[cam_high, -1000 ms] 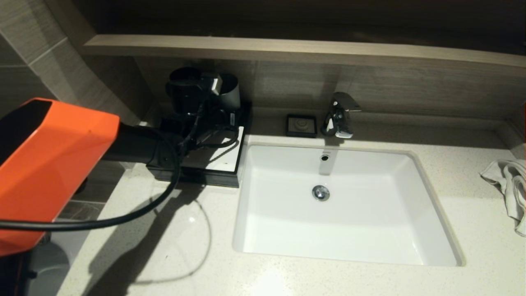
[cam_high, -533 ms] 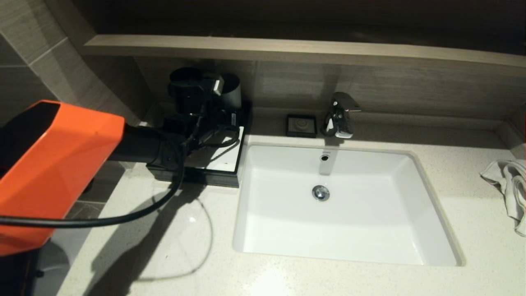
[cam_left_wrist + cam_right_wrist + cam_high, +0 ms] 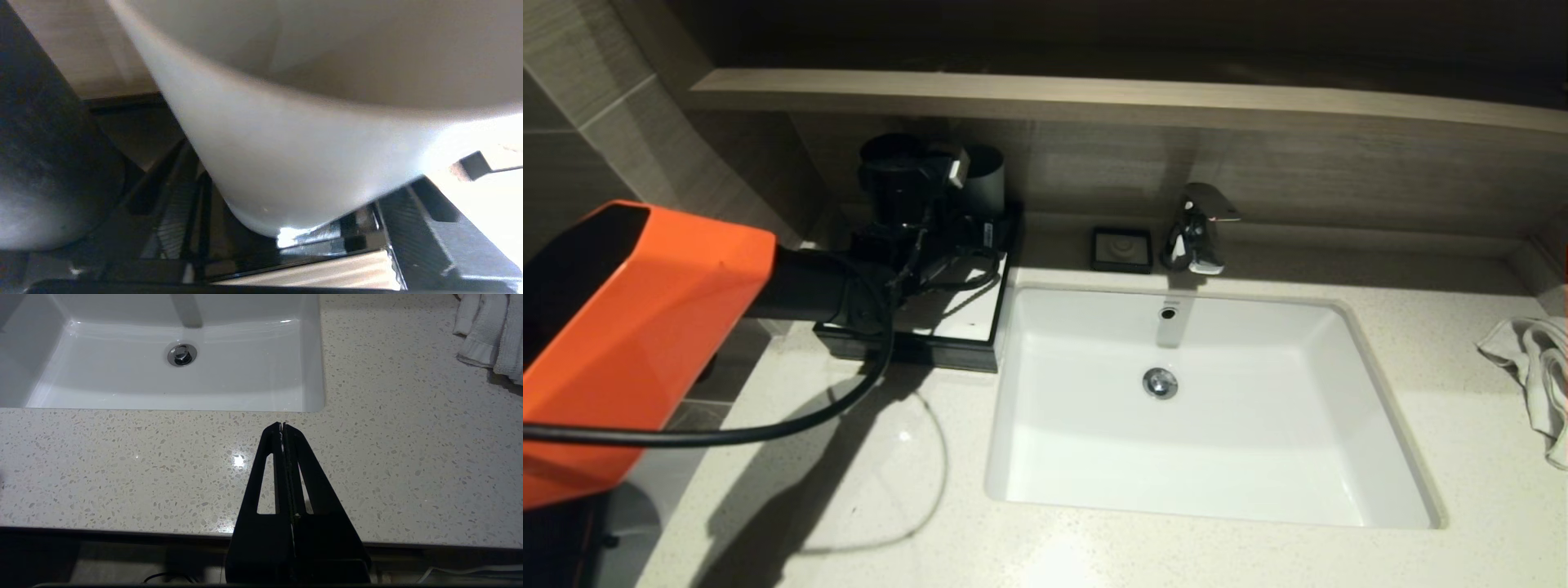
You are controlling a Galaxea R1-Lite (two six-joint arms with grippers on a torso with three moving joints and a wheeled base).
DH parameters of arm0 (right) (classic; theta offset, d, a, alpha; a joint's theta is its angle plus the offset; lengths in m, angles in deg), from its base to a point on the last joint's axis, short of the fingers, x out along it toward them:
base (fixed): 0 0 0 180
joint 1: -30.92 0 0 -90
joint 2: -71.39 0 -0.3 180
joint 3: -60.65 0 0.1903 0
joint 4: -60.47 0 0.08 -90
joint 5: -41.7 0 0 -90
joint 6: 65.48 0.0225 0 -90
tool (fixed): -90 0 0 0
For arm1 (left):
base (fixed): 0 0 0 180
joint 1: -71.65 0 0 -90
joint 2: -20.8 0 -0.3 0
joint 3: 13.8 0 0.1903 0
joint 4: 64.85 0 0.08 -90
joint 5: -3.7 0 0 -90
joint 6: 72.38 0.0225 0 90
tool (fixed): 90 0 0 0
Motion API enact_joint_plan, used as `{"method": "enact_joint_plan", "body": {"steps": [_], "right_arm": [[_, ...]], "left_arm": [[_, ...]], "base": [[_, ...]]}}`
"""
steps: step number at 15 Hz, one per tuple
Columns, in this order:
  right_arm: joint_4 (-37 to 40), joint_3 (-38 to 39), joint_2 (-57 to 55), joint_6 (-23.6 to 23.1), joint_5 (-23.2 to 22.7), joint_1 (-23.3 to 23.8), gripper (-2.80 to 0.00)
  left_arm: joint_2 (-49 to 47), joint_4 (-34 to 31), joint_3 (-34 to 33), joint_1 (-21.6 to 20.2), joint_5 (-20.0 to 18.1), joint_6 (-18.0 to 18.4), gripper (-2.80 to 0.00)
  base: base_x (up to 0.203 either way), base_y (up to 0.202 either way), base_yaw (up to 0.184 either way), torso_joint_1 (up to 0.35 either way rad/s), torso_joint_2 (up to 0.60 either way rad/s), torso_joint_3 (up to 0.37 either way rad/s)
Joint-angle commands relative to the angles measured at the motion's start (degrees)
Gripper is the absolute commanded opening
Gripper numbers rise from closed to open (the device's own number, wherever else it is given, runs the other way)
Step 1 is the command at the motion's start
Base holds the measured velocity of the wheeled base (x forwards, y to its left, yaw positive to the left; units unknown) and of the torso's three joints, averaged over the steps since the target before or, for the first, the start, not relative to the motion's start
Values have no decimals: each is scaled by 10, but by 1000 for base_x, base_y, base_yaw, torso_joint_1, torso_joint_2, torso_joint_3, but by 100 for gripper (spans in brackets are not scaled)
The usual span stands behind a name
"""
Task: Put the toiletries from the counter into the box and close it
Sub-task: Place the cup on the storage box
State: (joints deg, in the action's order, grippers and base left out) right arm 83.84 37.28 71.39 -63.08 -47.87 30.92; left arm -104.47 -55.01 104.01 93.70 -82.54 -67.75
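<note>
At the near edge of the speckled tabletop (image 3: 122,465), the right end effector (image 3: 282,426) hovers with its fingers pressed together, gripping nothing. Beyond it lies the white sink (image 3: 1209,408), a crumpled towel (image 3: 1531,367) off to its right. Farther back at left, the left end effector (image 3: 907,192) reaches over the black box (image 3: 915,347) beside a dark cup (image 3: 984,184); its fingers are apart. A white curved surface (image 3: 286,163) fills the left wrist view.
</note>
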Motion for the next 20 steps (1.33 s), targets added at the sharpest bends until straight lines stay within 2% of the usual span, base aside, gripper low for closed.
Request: {"method": "enact_joint_plan", "body": {"steps": [1,5,9,16,17,20], "right_arm": [[0,0,0,0,0,0,-280],[0,0,0,1,0,0,-280],[0,0,0,0,0,0,-280],[0,0,0,0,0,0,-280],[0,0,0,0,0,0,-280],[0,0,0,1,0,0,-280]], "left_arm": [[3,3,2,0,0,0,0],[21,5,-11,0,15,0,0],[51,9,-53,0,16,-2,0],[137,59,-214,4,27,-14,0],[147,70,-231,4,27,-14,-280],[167,75,-244,10,26,-20,-280]], "base": [[0,0,0,0,0,0],[0,0,0,0,0,0],[0,0,0,0,0,0],[0,0,0,0,0,0],[0,0,0,0,0,0],[0,0,0,0,0,0]]}}
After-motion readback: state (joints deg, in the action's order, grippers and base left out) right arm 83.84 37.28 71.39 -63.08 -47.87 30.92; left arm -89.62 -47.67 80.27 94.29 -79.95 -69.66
